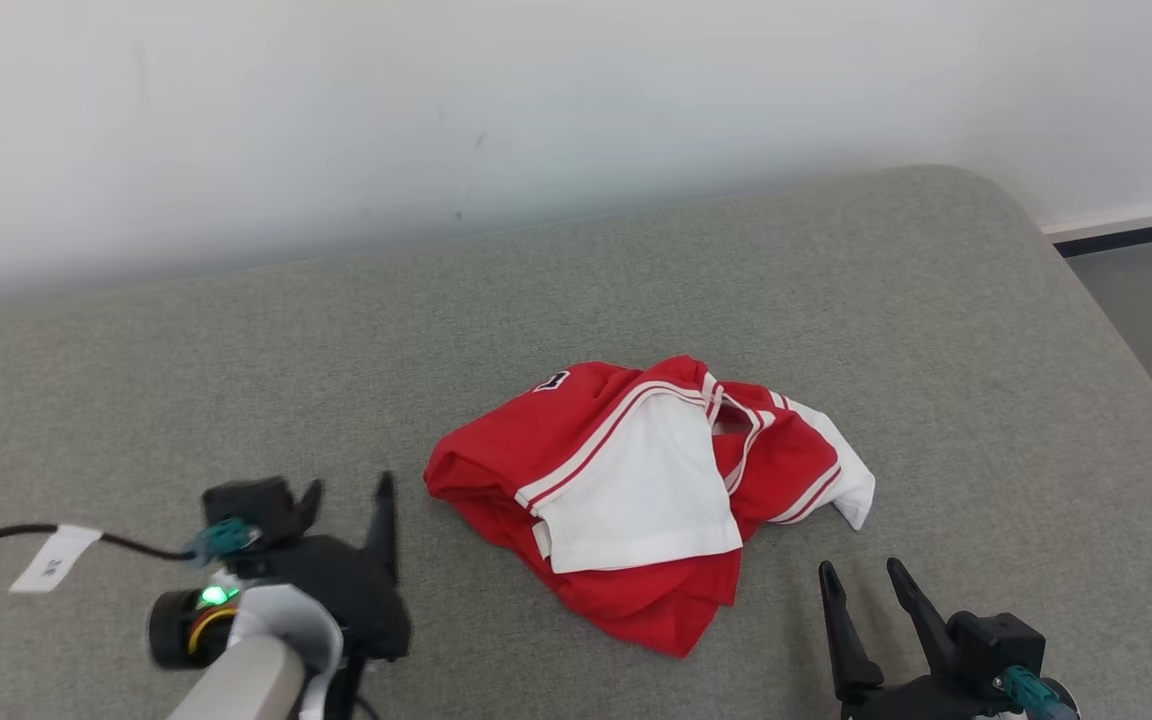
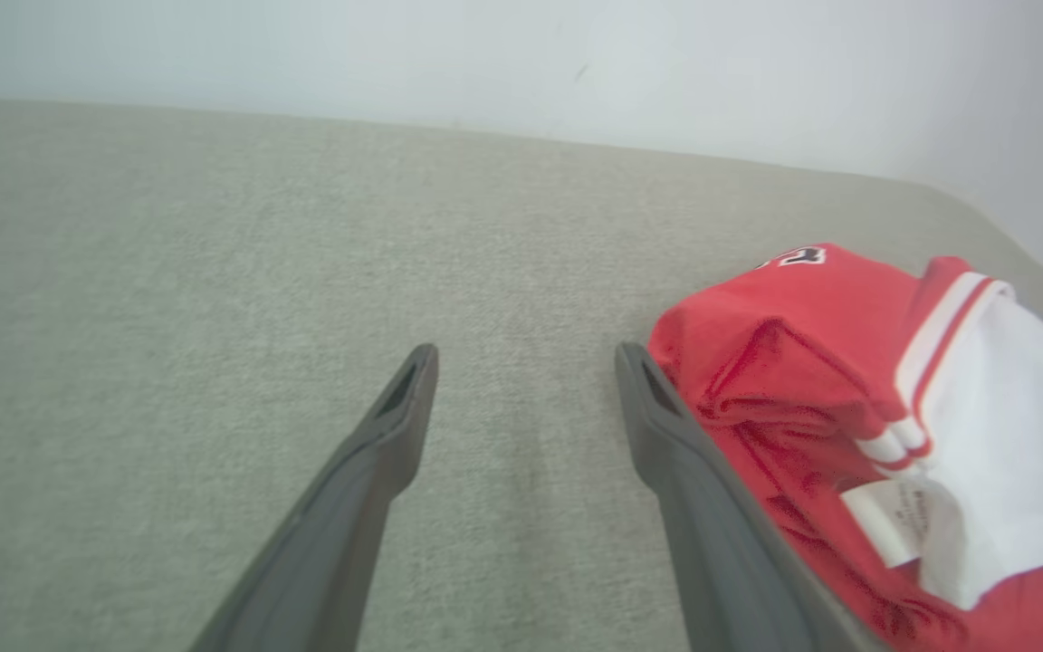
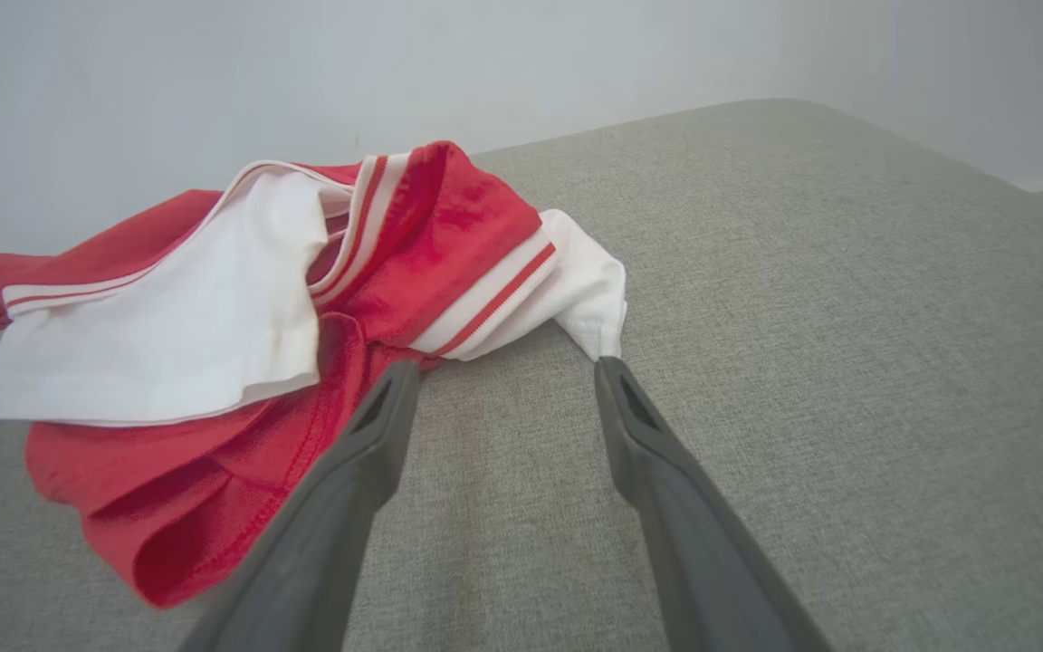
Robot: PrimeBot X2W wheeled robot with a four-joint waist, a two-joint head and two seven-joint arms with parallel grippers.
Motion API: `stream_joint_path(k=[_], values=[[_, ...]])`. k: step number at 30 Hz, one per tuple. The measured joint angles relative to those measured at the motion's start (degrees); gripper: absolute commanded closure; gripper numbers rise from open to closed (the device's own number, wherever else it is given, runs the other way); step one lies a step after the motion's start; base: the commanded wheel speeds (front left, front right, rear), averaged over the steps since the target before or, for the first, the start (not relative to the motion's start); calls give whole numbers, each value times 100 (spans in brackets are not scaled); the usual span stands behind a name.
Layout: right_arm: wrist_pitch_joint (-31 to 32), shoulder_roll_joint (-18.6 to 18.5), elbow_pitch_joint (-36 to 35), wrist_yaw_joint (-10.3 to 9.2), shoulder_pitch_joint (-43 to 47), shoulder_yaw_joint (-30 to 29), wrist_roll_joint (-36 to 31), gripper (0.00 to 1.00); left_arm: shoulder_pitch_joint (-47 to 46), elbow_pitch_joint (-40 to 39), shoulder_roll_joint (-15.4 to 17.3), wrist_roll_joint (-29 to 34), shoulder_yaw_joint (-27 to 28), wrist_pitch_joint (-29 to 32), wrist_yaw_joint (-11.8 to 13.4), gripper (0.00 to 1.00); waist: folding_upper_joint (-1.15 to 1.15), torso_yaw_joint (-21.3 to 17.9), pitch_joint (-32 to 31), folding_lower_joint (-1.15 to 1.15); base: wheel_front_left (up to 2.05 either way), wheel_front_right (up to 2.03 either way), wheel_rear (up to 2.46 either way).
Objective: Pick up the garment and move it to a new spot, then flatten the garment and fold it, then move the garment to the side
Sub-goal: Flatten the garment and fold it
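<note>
Red cloth with white sleeves and striped trim, the red-and-white jersey (image 1: 636, 480) lies crumpled in a low heap near the middle of the grey padded surface (image 1: 886, 300), its longer run going across the robot from left to right. It sits between the two grippers. The left gripper (image 1: 348, 510) is spread wide and holds nothing; the heap's red folded edge lies just off its right finger, to the side rather than ahead. The right gripper (image 1: 861, 590) is likewise parted and holding nothing, and in its wrist view the cloth lies ahead and leftward, the white sleeve corner (image 3: 589, 308) just at its right fingertip. Both arms are near, but the right looks better lined up for a first pinch.
</note>
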Motion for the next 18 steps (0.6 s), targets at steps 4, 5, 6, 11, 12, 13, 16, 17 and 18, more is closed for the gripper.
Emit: stream_joint_path(k=[4,5,6,11,12,13,16,17,18], values=[[11,-1,5,0,-8,36,0,0,-234,-787,-212,63,-456,673,-97,0,1,-121,6,0,0,0,0],[12,-1,4,0,-10,54,0,0,-309,-856,-270,112,-578,817,-118,0,0,-161,10,0,0,0,0],[24,0,1,0,-19,69,0,0,-382,-899,-321,160,-678,990,-122,0,0,-208,14,0,0,0,0],[31,1,10,0,-40,105,4,0,-744,-734,-658,51,-1070,1911,-272,0,0,-511,52,0,0,0,0],[30,-3,22,0,-40,101,11,0,-800,-647,-744,-46,-1103,2054,-270,0,0,-584,60,0,0,0,0],[29,-3,32,0,-41,120,16,0,-875,-553,-806,-53,-1121,2140,-258,0,0,-658,70,0,0,0,0],[24,-3,49,0,-51,190,94,0,-1167,-221,-857,2,-1154,2308,-105,0,0,-898,104,0,0,0,0],[20,0,54,0,-58,212,135,0,-1249,-85,-857,59,-1155,2328,-19,0,0,-983,118,0,0,0,0],[19,0,64,0,-62,234,160,0,-1326,36,-850,123,-1160,2343,65,0,0,-1067,134,0,0,0,0]])
